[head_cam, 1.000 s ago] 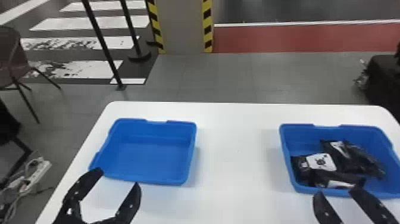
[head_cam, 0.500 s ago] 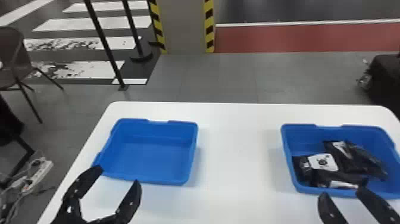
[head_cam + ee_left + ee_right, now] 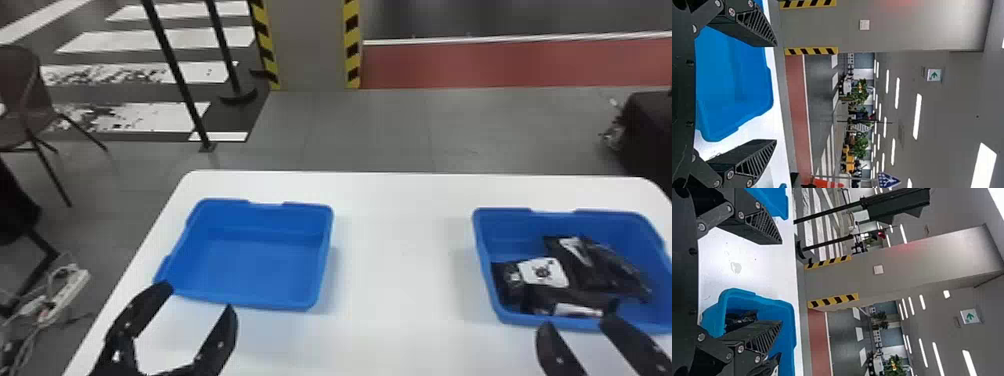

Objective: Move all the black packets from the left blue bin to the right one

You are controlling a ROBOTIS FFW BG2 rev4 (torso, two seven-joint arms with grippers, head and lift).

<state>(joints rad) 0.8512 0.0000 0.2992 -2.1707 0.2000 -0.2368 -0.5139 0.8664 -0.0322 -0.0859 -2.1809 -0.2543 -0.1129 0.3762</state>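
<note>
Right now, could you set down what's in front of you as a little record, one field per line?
Left bin: blue, no packets inside
Right bin: blue, holding all the black packets in view
Left gripper: open, at the left bin's near side
Right gripper: open, at the right bin's near side
Table: white, under both bins
Background: chair at left; pillar with yellow-and-black striped edges

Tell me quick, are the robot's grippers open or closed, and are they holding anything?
Left gripper: open, holding nothing.
Right gripper: open, holding nothing; the black packets are in the right-hand bin.
</note>
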